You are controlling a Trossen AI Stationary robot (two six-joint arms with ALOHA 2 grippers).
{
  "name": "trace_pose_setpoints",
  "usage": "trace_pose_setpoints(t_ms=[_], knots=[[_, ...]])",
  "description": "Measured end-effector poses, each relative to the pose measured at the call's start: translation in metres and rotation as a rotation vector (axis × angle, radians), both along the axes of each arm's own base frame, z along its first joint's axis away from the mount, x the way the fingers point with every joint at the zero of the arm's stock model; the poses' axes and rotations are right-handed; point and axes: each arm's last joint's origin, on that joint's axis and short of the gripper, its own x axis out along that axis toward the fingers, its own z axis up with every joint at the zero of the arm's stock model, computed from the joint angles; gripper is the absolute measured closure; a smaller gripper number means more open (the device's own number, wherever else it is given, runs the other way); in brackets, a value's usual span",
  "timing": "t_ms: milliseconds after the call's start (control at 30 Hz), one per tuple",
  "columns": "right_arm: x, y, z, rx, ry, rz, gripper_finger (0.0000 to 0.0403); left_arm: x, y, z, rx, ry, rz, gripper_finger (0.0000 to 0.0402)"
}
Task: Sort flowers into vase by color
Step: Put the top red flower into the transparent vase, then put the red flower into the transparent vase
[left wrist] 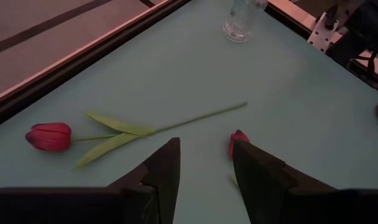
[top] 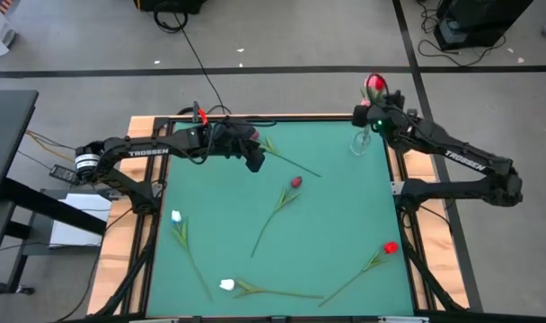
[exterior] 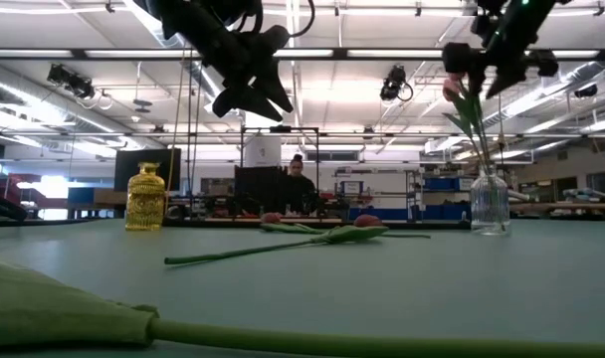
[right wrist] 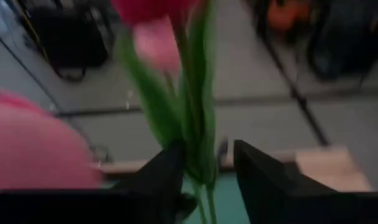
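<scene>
Nearest the table's front edge lie two white tulips (top: pixel 226 284) (top: pixel 176 216) and a bright red tulip (top: pixel 390 248), with a dark red tulip (top: pixel 295 182) mid-table; none is sorted yet. Farther back, my left gripper (left wrist: pixel 204 163) hovers with its fingers apart and empty, well above another dark red tulip (left wrist: pixel 49 135) lying near the rear edge; if I descend off the thin stem, I judge the fingers would close on air or pinch only a leaf. At the rear right corner, my right gripper (right wrist: pixel 201 169) has its fingers around the green stems (right wrist: pixel 192 118) of the pink and red tulips standing in the glass vase (top: pixel 360 142); whether it clamps them I cannot tell. The main hazard sits here: the vase looks light and narrow, so a sideways pull on the stems could tip it or drag out flowers already placed.
</scene>
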Motion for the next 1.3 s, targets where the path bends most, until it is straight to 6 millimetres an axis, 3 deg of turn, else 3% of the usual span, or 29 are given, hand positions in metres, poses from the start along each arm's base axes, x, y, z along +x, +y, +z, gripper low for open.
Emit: trace_pose_setpoints(t_ms=[300, 567, 833, 1033, 1300], knots=[[-0.022, 0.016, -0.003, 0.251, -0.211, 0.049, 0.0187, 0.0, 0.0, 0.0, 0.001, -0.002, 0.0, 0.0248], [-0.032, 0.034, -0.013, 0.588, -0.319, 0.087, 0.0189, 0.0, 0.0, 0.0, -0.009, -0.007, 0.008, 0.0248], [-0.022, 0.049, -0.015, 0.796, -0.34, 0.296, 0.0197, 0.002, -0.006, 0.001, -0.041, -0.028, 0.019, 0.0248], [-0.013, 0.066, -0.014, 0.906, -0.33, 0.466, 0.0209, 0.022, -0.035, 0.005, -0.016, -0.142, -0.087, 0.0248], [-0.005, 0.091, -0.014, 1.008, -0.281, 0.653, 0.0212, 0.067, -0.091, -0.015, -0.027, -0.322, -0.252, 0.0249]])
